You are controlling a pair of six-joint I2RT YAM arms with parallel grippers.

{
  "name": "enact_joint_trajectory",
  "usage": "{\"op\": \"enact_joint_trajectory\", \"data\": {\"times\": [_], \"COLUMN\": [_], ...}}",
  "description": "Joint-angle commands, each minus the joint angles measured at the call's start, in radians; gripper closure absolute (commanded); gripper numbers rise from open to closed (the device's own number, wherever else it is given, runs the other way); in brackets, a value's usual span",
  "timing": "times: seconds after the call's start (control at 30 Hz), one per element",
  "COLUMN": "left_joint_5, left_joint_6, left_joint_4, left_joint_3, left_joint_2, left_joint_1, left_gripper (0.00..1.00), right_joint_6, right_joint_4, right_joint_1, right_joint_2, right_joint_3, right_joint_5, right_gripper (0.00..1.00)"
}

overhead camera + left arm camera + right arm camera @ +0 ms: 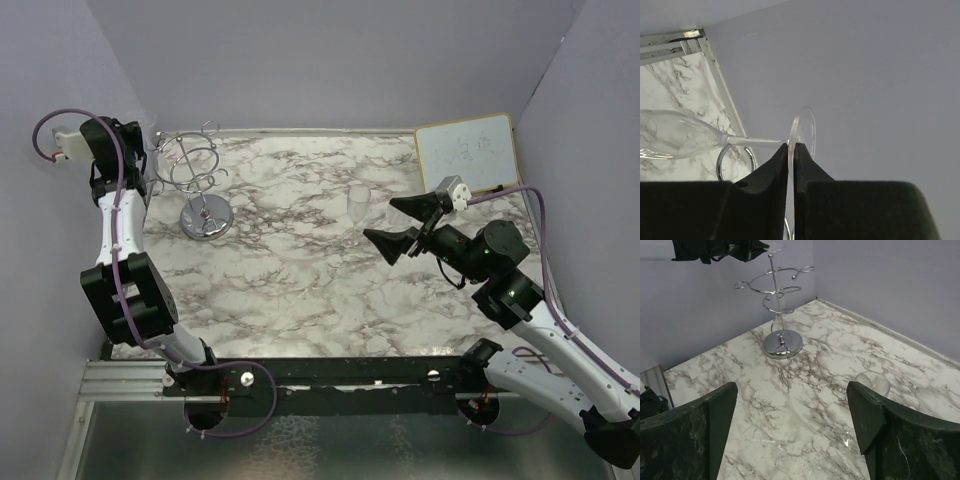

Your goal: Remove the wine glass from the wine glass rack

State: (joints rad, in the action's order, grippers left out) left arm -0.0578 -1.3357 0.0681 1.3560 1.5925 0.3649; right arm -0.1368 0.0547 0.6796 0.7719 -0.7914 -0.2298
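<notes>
The chrome wine glass rack [199,170] stands at the table's back left on its round mirror base [782,344]. My left gripper [791,146] is raised beside the rack's top, by the left wall [148,140]. It is shut on the round foot of a clear wine glass [804,131], which hangs upside down. The stem runs down to the bowl [670,136], just beside a chrome loop [735,156]; I cannot tell if they touch. My right gripper [380,220] is open and empty, well right of the rack [791,390].
A second clear glass [357,204] stands upright on the marble table just left of my right gripper; it also shows beside the right finger in the right wrist view [872,384]. A small whiteboard [466,152] lies at the back right. Purple walls close in three sides.
</notes>
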Motion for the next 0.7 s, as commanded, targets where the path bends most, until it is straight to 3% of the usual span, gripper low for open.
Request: {"op": "enact_joint_trajectory", "data": {"times": [0.0,0.2,0.67], "left_joint_5": [-0.017,-0.013,-0.026], "left_joint_6": [-0.013,-0.024,-0.027], "left_joint_4": [0.072,0.082,0.088], "left_joint_3": [0.049,0.07,0.146], "left_joint_2": [0.014,0.041,0.062], "left_joint_1": [-0.006,-0.012,-0.02], "left_gripper": [1.0,1.0,1.0], "right_joint_6": [0.004,0.018,0.032], "right_joint_4": [0.017,0.013,0.005], "right_joint_1": [0.005,0.005,0.004], "right_joint_2": [-0.022,-0.034,-0.024], "right_joint_3": [-0.004,-0.005,-0.018], "right_joint_5": [0.009,-0.009,-0.049], "right_gripper": [0.07,0.0,0.0]}}
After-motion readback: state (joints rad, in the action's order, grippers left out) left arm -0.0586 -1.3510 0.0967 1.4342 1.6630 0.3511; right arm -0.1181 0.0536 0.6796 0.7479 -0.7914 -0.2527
